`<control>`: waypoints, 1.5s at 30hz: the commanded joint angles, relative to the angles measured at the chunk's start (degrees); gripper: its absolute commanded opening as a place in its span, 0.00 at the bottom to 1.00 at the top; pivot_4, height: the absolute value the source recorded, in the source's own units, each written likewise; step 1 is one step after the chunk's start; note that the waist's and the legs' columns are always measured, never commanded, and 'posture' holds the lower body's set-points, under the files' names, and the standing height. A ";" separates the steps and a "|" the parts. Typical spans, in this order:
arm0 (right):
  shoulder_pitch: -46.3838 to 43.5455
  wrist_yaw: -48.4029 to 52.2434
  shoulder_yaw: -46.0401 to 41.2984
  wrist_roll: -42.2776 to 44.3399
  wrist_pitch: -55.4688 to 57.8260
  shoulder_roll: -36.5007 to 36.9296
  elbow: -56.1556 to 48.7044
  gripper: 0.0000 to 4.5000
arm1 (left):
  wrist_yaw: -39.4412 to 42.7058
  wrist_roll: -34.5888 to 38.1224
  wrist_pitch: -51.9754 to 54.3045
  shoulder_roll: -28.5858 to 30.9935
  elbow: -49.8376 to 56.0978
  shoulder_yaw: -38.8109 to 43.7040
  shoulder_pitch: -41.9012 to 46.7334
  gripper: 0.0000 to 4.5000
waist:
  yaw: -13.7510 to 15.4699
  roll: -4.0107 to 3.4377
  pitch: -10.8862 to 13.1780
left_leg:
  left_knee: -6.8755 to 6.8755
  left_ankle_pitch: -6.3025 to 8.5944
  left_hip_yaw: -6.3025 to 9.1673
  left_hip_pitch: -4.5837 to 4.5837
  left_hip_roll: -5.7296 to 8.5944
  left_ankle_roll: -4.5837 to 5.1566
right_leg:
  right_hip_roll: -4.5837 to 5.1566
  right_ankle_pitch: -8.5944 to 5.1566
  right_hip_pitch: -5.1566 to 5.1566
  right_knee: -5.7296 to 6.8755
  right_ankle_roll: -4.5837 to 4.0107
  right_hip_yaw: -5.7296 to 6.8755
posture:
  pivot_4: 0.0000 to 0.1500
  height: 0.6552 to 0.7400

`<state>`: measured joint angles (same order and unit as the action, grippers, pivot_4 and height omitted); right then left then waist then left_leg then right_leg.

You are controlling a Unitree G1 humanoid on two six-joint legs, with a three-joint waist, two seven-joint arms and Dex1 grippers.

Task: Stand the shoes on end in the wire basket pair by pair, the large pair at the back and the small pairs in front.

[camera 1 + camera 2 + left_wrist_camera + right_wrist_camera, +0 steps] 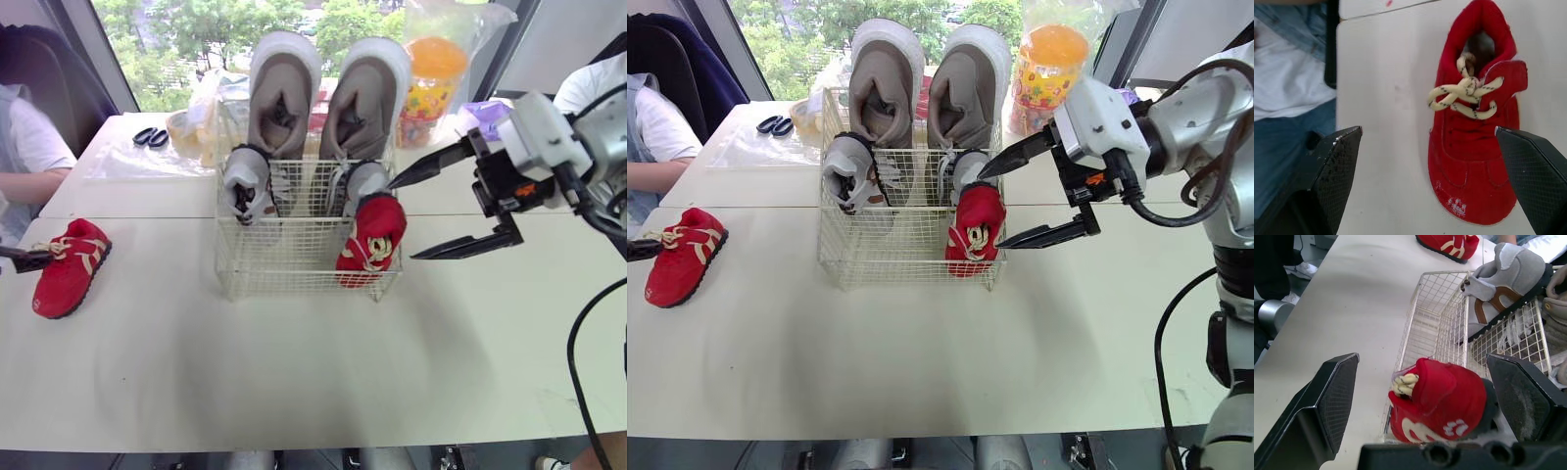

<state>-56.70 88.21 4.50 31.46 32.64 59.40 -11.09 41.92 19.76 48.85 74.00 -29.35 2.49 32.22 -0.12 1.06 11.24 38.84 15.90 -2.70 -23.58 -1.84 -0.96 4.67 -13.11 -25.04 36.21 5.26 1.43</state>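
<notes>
Far left, a loose red shoe (pixel 69 266) lies on its sole, the left gripper (pixel 1427 129) spread wide at it, holding nothing. In the middle, the wire basket (pixel 294 274) has the large beige pair (pixel 284 98) on end at the back, a grey pair (pixel 245 183) before it and a second red shoe (pixel 372 235) near-right. The right gripper (pixel 403 220) gapes wide, empty, just right of it.
</notes>
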 commanded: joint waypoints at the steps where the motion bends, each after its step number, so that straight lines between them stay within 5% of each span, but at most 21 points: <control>1: 0.39 -1.61 -3.82 1.95 2.07 1.77 -3.14 0.99 | 3.09 -5.90 -5.18 -1.66 -6.63 -3.64 5.51 1.00 | -0.01 0.01 -0.01 | 0.02 0.00 -0.02 0.00 -0.01 0.00 | 0.00 0.01 -0.01 0.00 0.01 0.00 | 1.00 1.00; 8: 2.62 -4.17 -5.89 3.03 4.81 3.34 -6.16 0.99 | 6.24 -14.01 -12.26 -6.27 -19.99 -7.71 13.23 1.00 | -0.46 0.04 -0.03 | 0.03 0.00 -0.02 0.00 -0.01 0.01 | -0.01 0.02 -0.02 0.07 0.04 0.00 | 1.00 1.00; 11: 3.34 -5.23 -6.47 3.56 5.77 4.00 -7.00 1.00 | 6.76 -15.71 -13.85 -6.98 -23.25 -7.43 14.99 0.80 | -0.53 0.05 -0.03 | 0.05 0.00 -0.01 0.04 -0.02 0.01 | -0.01 0.02 -0.02 0.13 0.04 0.00 | 1.00 1.00; 15: 4.03 -5.84 -6.47 3.33 5.54 4.35 -7.16 1.00 | 7.91 -15.92 -13.85 -7.09 -23.99 -6.06 15.82 0.35 | -0.67 0.05 -0.03 | 0.13 0.00 0.00 0.04 -0.04 0.01 | -0.01 0.02 -0.02 0.20 0.04 -0.01 | 1.00 1.00; 19: 3.74 -6.06 -5.79 2.63 4.71 4.09 -6.10 1.00 | 9.65 -11.95 -9.14 -7.12 -16.70 -1.75 13.34 0.01 | -0.65 0.06 -0.03 | 0.13 0.00 0.00 0.04 -0.05 0.01 | -0.01 0.02 -0.02 0.20 0.04 -0.02 | 1.00 1.00; 23: 2.89 -5.96 -4.69 1.66 3.74 3.44 -4.52 1.00 | 7.46 -2.09 1.70 -10.44 2.34 10.75 9.78 0.01 | -0.07 0.16 -0.02 | 0.19 0.00 0.10 -0.03 -0.08 0.01 | 0.06 0.02 -0.01 0.18 0.04 -0.01 | 1.00 1.00; 31: 0.94 -4.82 -1.87 -0.65 1.41 1.62 -0.78 1.00 | -6.32 26.65 25.34 -33.26 52.48 34.53 7.79 0.01 | 0.29 0.21 -0.04 | 0.33 0.00 0.19 -0.07 0.00 0.02 | 0.08 0.16 0.15 0.06 0.27 -0.05 | 1.00 1.00; 34: 0.09 -3.98 -0.45 -2.10 0.03 0.81 1.48 1.00 | -13.10 36.67 33.14 -39.62 58.78 38.87 10.33 0.01 | -0.35 0.19 -0.03 | 0.29 0.00 0.19 0.09 0.01 0.01 | 0.03 0.16 0.23 0.12 0.26 -0.09 | 1.00 1.00; 40: -1.15 -2.53 1.42 -4.20 -1.36 -0.57 5.13 1.00 | -23.01 50.07 34.30 -41.59 64.44 38.47 9.59 0.01 | -0.65 0.20 -0.03 | 0.30 -0.02 0.30 0.23 0.02 -0.03 | -0.05 0.16 0.36 0.16 0.24 -0.10 | 1.00 1.00; 45: -2.26 -2.65 2.49 -5.44 -1.97 -3.25 6.73 1.00 | -26.29 48.55 25.07 -40.21 67.66 36.07 4.76 0.01 | -0.59 0.19 -0.03 | 0.31 -0.03 0.30 0.23 0.04 -0.04 | -0.04 0.16 0.40 0.13 0.23 -0.10 | 1.00 1.00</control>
<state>-56.86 85.66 7.25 26.45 31.57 56.72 -4.06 16.93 69.18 78.99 33.68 36.17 38.78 37.16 -0.70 1.25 11.21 39.15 15.86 -2.39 -23.35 -1.79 -1.01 4.62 -12.95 -24.64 36.32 5.48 1.33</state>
